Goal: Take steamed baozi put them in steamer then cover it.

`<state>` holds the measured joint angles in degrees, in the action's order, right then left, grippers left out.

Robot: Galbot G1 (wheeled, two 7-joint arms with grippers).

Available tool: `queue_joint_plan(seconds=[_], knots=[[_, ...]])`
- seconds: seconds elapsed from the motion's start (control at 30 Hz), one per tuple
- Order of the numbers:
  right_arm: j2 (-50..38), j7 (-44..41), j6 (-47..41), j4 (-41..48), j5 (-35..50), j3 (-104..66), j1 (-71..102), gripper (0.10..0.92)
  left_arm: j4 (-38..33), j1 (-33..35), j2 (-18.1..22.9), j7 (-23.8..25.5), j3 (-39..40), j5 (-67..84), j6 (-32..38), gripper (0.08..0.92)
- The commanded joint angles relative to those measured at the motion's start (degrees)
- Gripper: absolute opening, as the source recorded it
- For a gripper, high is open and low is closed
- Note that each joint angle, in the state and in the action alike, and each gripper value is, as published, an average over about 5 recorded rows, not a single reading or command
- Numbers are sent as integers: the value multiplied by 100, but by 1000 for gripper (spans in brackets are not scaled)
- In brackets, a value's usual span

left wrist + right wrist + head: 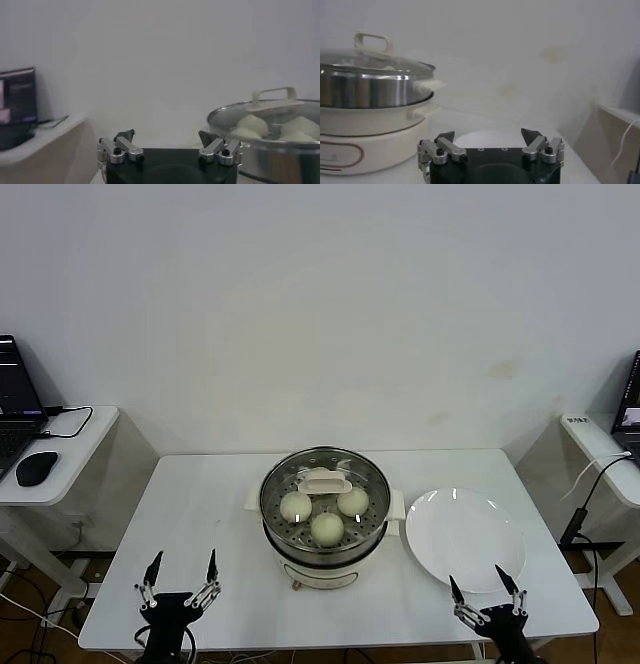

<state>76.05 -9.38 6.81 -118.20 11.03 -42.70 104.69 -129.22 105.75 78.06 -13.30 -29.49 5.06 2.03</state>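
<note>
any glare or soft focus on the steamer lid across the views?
Head view: cover shows little glare, buns readable through it; plate has small bright glints on its rim. Left wrist view: steamer is soft, hazy. Right wrist view: steamer wall is sharper, with banded reflections.

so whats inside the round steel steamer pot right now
Through the round clear glass lid with its cream bar handle, three pale round buns show on the perforated tray of the shiny steel steamer. The handle covers the far part, so a fourth bun cannot be confirmed.
</note>
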Motion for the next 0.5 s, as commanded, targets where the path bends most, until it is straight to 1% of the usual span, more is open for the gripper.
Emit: queue_joint_plan(seconds=[0.03,0.27,0.5], knots=[[-102,254,-344,-181,299,263,43,823,221,382,94,-122,-132,527,465,823],[-135,243,-659,-354,472,339,97,823,331,400,106,-110,-90,422,423,823],[-208,164,-816,-407,465,370,172,823,374,406,114,-77,-69,402,410,823]])
